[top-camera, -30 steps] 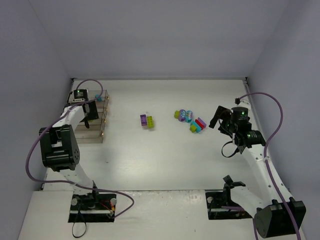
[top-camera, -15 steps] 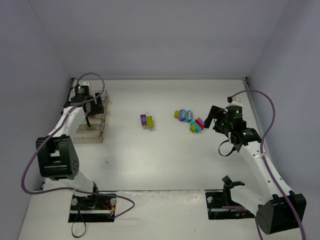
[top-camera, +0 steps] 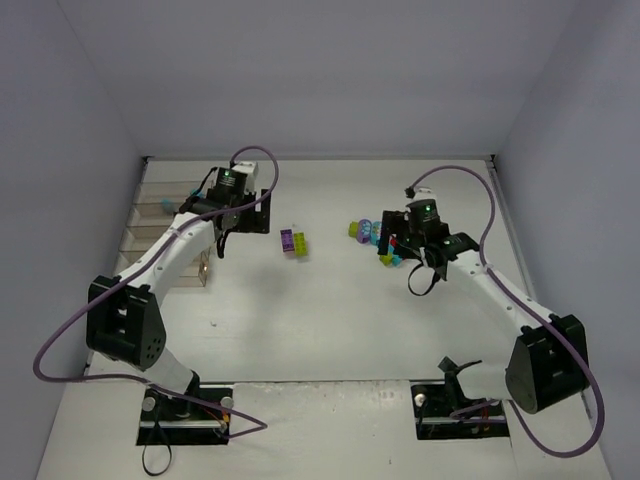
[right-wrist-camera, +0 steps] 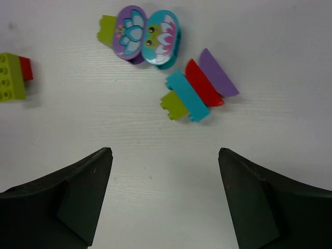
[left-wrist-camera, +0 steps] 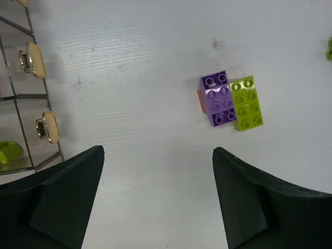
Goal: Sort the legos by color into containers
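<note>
My left gripper (left-wrist-camera: pixel 158 153) is open and empty above the bare table, with a purple lego (left-wrist-camera: pixel 220 98) and a lime lego (left-wrist-camera: pixel 247 102) side by side ahead of it, a red sliver at their edge. In the top view it (top-camera: pixel 255 220) hangs just left of that pair (top-camera: pixel 293 242). My right gripper (right-wrist-camera: pixel 165 153) is open, empty, just short of a lime, cyan (right-wrist-camera: pixel 187 96), red (right-wrist-camera: pixel 203 83) and purple fan of legos. Two oval flower-printed pieces (right-wrist-camera: pixel 148 36) lie beyond. The clear containers (top-camera: pixel 165 240) stand at the left, holding a cyan piece (top-camera: pixel 167 207) and a lime one (left-wrist-camera: pixel 9 153).
Gold latches (left-wrist-camera: pixel 33 59) line the containers' near wall in the left wrist view. The lime brick of the purple and lime pair with a red one (right-wrist-camera: pixel 13 77) lies at the left edge of the right wrist view. The walls close the table at the back and sides.
My left arm swung right from the containers to the purple and lime pair, jaws opened, leaving a cyan piece in a bin. My right arm moved left over the cluster, jaws slightly narrower.
</note>
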You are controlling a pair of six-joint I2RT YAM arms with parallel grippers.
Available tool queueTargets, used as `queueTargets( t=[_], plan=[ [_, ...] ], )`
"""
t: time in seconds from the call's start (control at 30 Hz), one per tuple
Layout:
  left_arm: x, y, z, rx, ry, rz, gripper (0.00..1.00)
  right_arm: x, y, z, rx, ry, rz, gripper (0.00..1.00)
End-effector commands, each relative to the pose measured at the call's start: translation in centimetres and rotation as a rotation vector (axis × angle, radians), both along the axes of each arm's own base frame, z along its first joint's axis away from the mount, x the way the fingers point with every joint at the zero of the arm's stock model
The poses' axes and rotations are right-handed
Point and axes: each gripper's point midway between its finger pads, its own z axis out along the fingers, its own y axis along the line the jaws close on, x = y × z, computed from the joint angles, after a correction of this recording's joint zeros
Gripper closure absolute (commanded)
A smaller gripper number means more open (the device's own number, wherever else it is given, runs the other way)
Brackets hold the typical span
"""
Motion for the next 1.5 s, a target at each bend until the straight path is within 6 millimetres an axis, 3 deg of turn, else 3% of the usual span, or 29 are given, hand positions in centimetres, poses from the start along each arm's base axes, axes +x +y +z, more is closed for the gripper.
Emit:
queueTargets(
  t=[0.0, 0.2, 0.23, 0.3, 0.33, 0.4, 0.47, 0.53, 0.57, 0.6, 0.9, 1.2, 1.37, 1.47],
  plan=[
    [-0.4, -0.7, 3.2, -0.054, -0.061, -0.007, 0.21, 2.5, 4.9, 4.0, 0.052, -0.154, 0.179, 0.21],
    [-2.1, 0.7, 3.7, -0.062, -0.034, 0.102, 0.21, 2.8, 11.7, 2.7, 0.032, -0.135, 0.312, 0.20],
    [-2.4, 0.9, 3.7, -0.064, -0.027, 0.116, 0.21, 3.0, 12.6, 1.4, 0.022, -0.107, 0.320, 0.18],
    [-3.2, 1.2, 3.6, -0.074, -0.012, 0.150, 0.21, 3.5, 14.1, 1.4, 0.000, -0.120, 0.291, 0.18],
    [-3.4, 1.4, 3.6, -0.079, -0.012, 0.166, 0.21, 3.5, 14.9, 0.1, -0.013, -0.096, 0.294, 0.19],
    [-3.9, 1.6, 3.7, -0.096, -0.021, 0.186, 0.21, 4.0, 17.4, 0.6, 0.015, -0.125, 0.307, 0.21],
    [-4.9, 2.5, 3.1, -0.077, -0.003, 0.219, 0.21, 4.6, 19.8, -0.4, 0.013, -0.113, 0.317, 0.21],
    [-5.2, 2.6, 2.8, -0.070, 0.005, 0.221, 0.21, 4.4, 20.6, -1.5, -0.004, -0.098, 0.324, 0.22],
    [-5.6, 2.7, 2.7, -0.066, 0.015, 0.222, 0.21, 4.9, 21.5, -1.0, 0.007, -0.110, 0.329, 0.22],
    [-5.9, 2.9, 2.5, -0.058, 0.020, 0.224, 0.21, 4.8, 22.1, -2.1, 0.002, -0.091, 0.331, 0.22],
    [-7.4, 4.3, 2.5, -0.034, 0.013, 0.232, 0.21, 6.6, 24.5, -4.5, 0.002, -0.067, 0.320, 0.28],
    [-8.2, 4.9, 2.3, -0.031, 0.020, 0.238, 0.21, 7.5, 25.4, -6.1, -0.018, -0.056, 0.329, 0.37],
    [-8.4, 4.5, 2.4, -0.058, 0.016, 0.231, 0.21, 7.7, 24.9, -6.1, -0.045, -0.075, 0.325, 0.53],
    [-8.3, 3.8, 2.6, -0.092, 0.012, 0.214, 0.21, 7.5, 24.5, -5.8, -0.061, -0.091, 0.342, 0.75]
  ],
)
